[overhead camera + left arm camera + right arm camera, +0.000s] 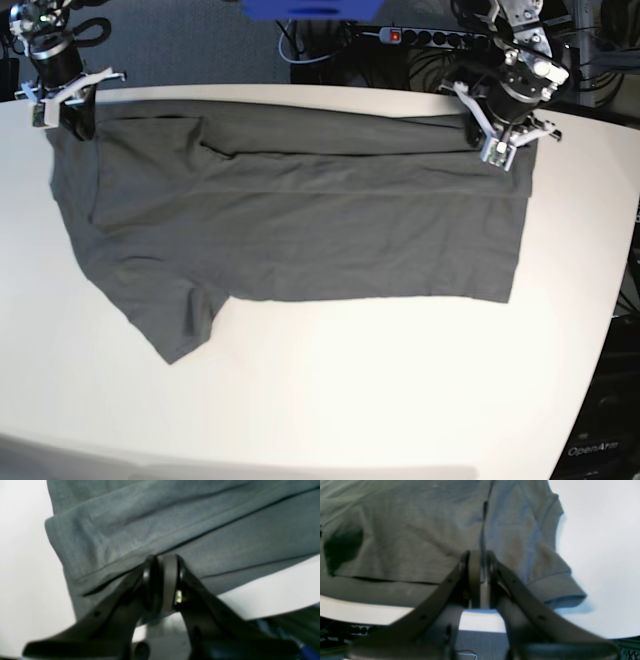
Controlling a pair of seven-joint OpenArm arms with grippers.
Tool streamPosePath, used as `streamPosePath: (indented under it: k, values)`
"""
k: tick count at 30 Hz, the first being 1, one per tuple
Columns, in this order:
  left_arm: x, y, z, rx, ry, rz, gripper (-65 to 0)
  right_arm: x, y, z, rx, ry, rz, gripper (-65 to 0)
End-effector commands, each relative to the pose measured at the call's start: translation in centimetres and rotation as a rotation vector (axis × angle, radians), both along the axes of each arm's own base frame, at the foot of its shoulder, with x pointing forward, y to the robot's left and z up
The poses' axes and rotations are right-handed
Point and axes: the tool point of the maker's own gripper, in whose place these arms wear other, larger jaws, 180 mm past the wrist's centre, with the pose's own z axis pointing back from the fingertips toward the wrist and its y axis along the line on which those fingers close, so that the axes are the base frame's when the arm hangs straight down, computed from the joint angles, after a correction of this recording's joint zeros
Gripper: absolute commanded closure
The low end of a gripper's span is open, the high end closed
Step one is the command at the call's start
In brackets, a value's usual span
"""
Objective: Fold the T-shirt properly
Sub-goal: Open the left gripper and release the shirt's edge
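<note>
The T-shirt (300, 215) is lying spread on the white surface (350, 400), its long axis running across the base view from one arm to the other, with one short sleeve trailing toward the near edge on that view's left. Along the far edge a strip of cloth is already lying doubled over the body, so the fold seems to be partly made. The right hand (68, 100) is sitting at the far corner on the base view's left, at the sleeve end, and the left hand (497, 135) is sitting at the far corner on the view's right, at the hem end. Both wrist views are showing the hands closed and empty above grey fabric, the right hand (480, 577) hovering over an edge near the sleeve and the left hand (165, 582) hovering over a doubled edge. Each hand is hovering over its own end of the same far edge, neither being nearer to the whole, and the rest of the shirt is lying toward the near side, so the next pull probably needs to be carrying that edge straight across the short axis, both ends level
</note>
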Motion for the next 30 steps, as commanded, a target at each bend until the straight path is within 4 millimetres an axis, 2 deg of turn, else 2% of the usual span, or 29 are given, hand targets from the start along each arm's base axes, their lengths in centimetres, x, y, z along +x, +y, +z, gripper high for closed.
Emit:
streamPosePath:
  k: [1, 5, 13, 18, 20, 24, 27, 30]
  values:
    - [0.6, 0.1, 1.2, 0.009, -0.043, 0.0, -5.8, 0.3, -0.3, 1.1, -0.007, -0.038, 0.004, -4.1]
    - [1.0, -0.1, 2.2, 0.011, -0.073, 0.007, -6.0, 0.3, -0.3, 1.0, -0.008, -0.035, 0.007, -4.2]
    - [1.1, -0.1, 2.3, 0.011, -0.076, 0.011, -6.1, 0.2, -0.4, 0.8, -0.007, -0.028, 0.005, -4.2]
    - [0.4, 2.3, 2.5, 0.043, -0.073, 0.074, -6.4, 0.2, -0.4, 0.8, -0.008, -0.028, 0.006, -4.2]
    - [0.5, 3.2, 3.1, 0.06, -0.087, 0.093, -11.8, 0.2, -0.4, 0.8, -0.007, -0.028, 0.005, -4.2]
    - [0.7, 3.6, 4.3, 0.082, -0.114, 0.096, -25.8, 0.2, -0.3, 0.7, -0.006, -0.026, 0.006, -4.2]
    - [0.7, 4.1, 4.6, 0.094, -0.121, 0.107, -32.1, -0.1, -0.4, 0.1, -0.007, -0.006, 0.003, -4.2]
    - [0.9, 4.4, 4.5, 0.097, -0.12, 0.114, -34.3, -0.8, -0.5, -1.1, -0.016, 0.033, 0.003, -4.2]
